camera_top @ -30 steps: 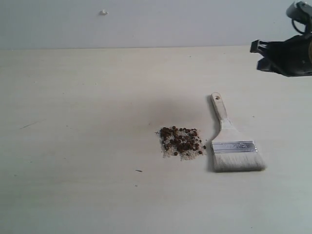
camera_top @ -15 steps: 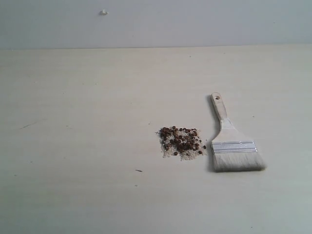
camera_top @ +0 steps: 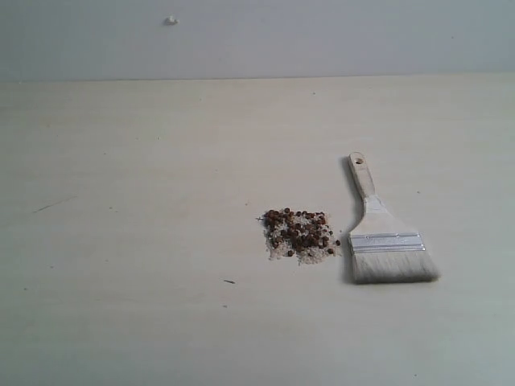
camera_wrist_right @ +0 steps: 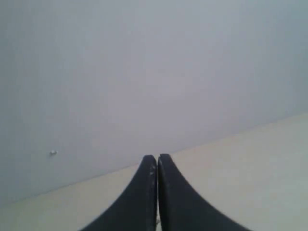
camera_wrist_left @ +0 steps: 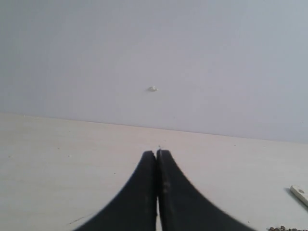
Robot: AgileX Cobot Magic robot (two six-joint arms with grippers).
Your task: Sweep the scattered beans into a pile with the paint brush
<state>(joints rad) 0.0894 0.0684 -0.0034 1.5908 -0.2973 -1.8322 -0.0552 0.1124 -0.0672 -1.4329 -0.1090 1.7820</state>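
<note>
Probably the wide flat paint brush (camera_top: pixel 376 225) with pale wooden handle (camera_top: pixel 364 183), silver ferrule (camera_top: pixel 386 242) and off-white bristles (camera_top: pixel 393 267) is light, stiff in the handle and soft at the bristles, so its slim handle is the place to take it; it lies well apart from both pincers, just beside the tiny dark reddish-brown beans (camera_top: pixel 299 233). The black left pincer (camera_wrist_left: pixel 157 153) and right pincer (camera_wrist_right: pixel 157 158) are each pressed together, empty. A second ago the right pincer showed in the exterior view; now it is gone.
</note>
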